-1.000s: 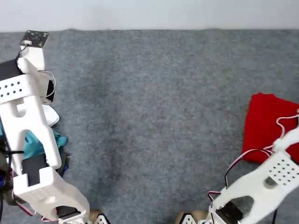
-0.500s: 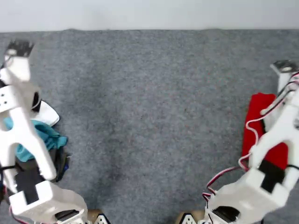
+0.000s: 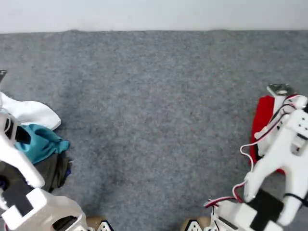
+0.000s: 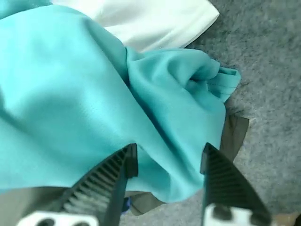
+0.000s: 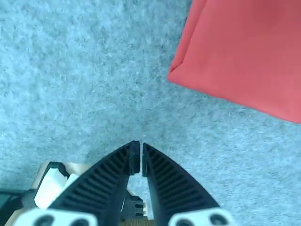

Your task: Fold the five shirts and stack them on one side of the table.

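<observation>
The left gripper [image 4: 169, 157] hangs over the blue-green shirt [image 4: 94, 94], fingers apart. The right gripper [image 5: 140, 148], fingers together, is near the red shirt [image 5: 244, 52].

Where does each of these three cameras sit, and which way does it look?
High view: fixed overhead, looking down on the grey table; left arm and right arm show at the lower corners.
Left wrist view: on the left arm's wrist, looking down past the open left gripper onto the teal shirt.
Right wrist view: on the right arm's wrist, looking down past the shut right gripper at the red shirt.
Shared: teal shirt, high and left wrist; red shirt, high and right wrist.
</observation>
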